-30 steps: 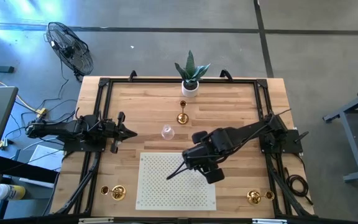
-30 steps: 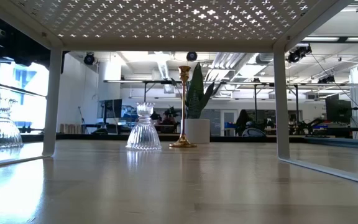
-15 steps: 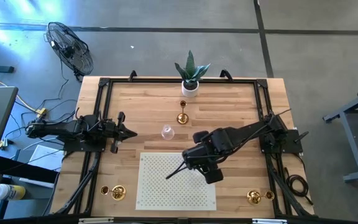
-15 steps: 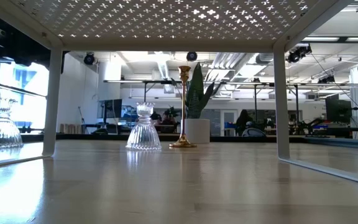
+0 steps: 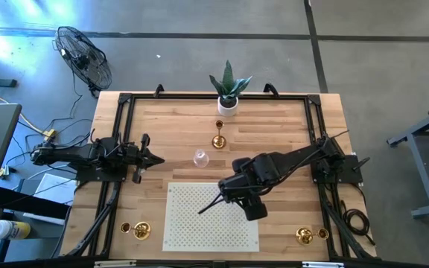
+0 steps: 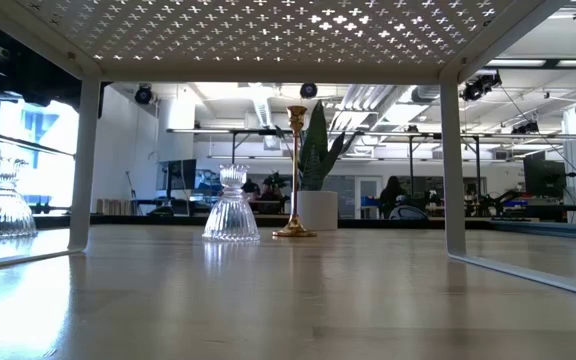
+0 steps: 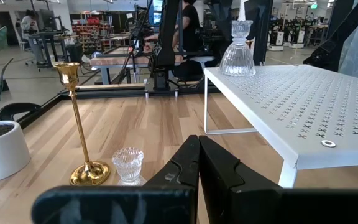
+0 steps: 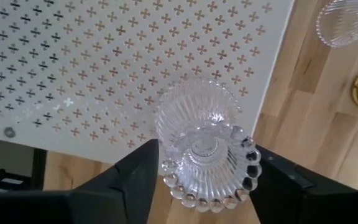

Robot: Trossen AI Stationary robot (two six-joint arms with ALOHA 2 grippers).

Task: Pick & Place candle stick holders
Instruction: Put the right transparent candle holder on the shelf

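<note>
A clear glass candle stick holder (image 8: 205,146) stands upright on its base on the far right corner of the white perforated shelf (image 5: 211,223); the left wrist view shows it there too (image 7: 237,48). My right gripper (image 8: 207,163) points down over it, open, one finger on each side of its beaded top rim. A second glass holder (image 5: 199,158) and an upright gold one (image 5: 218,138) stand on the table behind the shelf. Gold holders stand near the front corners (image 5: 138,230) (image 5: 304,236). My left gripper (image 5: 155,158) waits shut at the table's left. My right gripper's fingers (image 8: 140,171) stand close against the two sides of the glass holder's beaded rim (image 8: 166,177), coming from above and pointing down. Whether they touch the rim I cannot tell. The holder rests upright on the shelf.
A white pot with a green plant (image 5: 229,93) stands at the far middle. The shelf is raised on legs (image 6: 451,170), with room beneath it. In the low view another glass holder (image 6: 0,200) shows at the left. A black frame (image 5: 125,100) runs along the table's edges.
</note>
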